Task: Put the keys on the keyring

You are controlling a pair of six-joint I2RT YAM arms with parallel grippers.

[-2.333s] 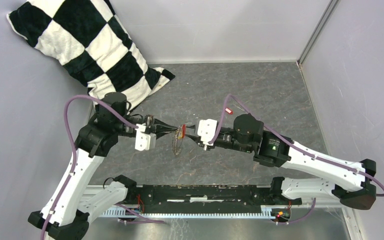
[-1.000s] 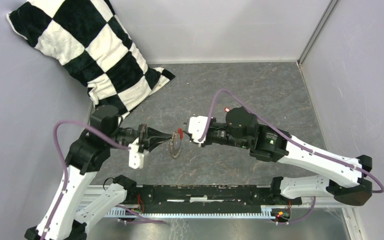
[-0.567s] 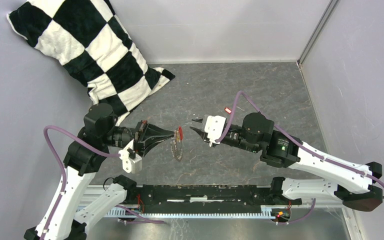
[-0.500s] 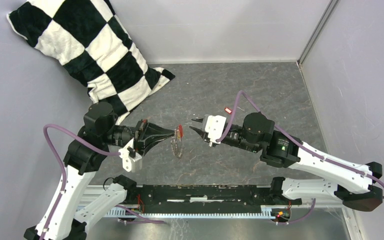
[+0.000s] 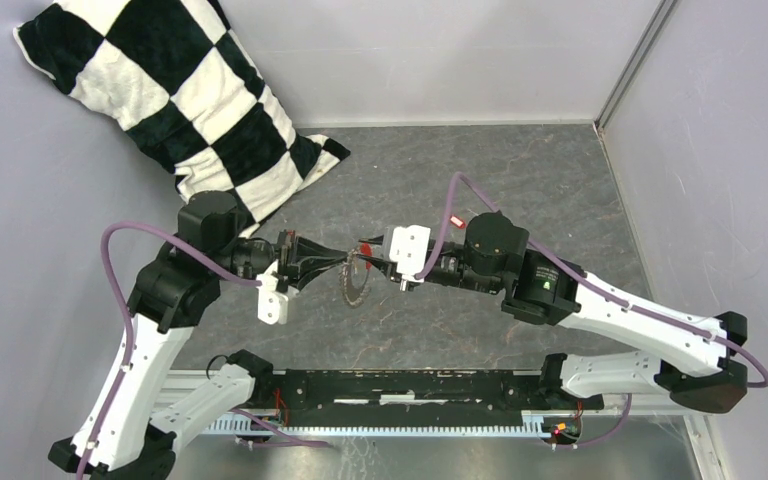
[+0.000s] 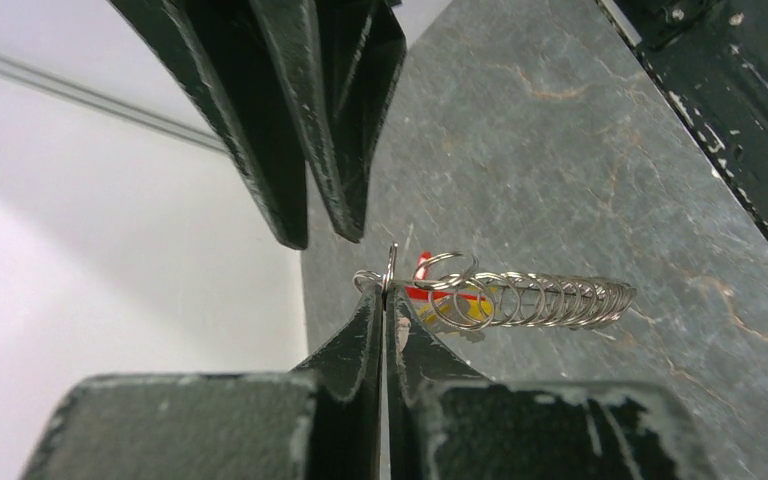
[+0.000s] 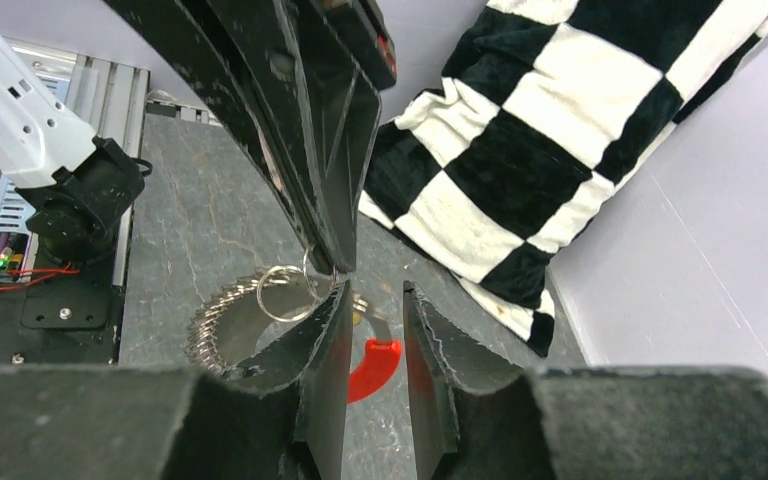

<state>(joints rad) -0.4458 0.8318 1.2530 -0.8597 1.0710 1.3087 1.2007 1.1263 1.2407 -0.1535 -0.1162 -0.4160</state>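
Observation:
The keyring (image 5: 354, 285) is a coil of grey metal rings with a bright red arc (image 5: 364, 246), held above the table. My left gripper (image 5: 346, 262) is shut on one ring (image 6: 389, 283); the coil (image 6: 545, 298) hangs to its right. A yellow key head (image 6: 457, 311) shows behind the rings, beside the red arc (image 6: 422, 293). My right gripper (image 5: 381, 252) is open and meets the left one tip to tip. Its fingers (image 7: 326, 330) stand either side of the red arc (image 7: 372, 362) without closing on it. The red key with a white mark (image 5: 458, 221) lies on the table.
A black and white checked pillow (image 5: 175, 95) leans in the back left corner and also shows in the right wrist view (image 7: 570, 130). Grey walls (image 5: 700, 150) close in the table's left, back and right. A black rail (image 5: 410, 385) runs along the near edge.
My right gripper has moved left, back up to the keyring, its open jaws now around the red arc. My left gripper, still shut on the ring, has shifted slightly up and right.

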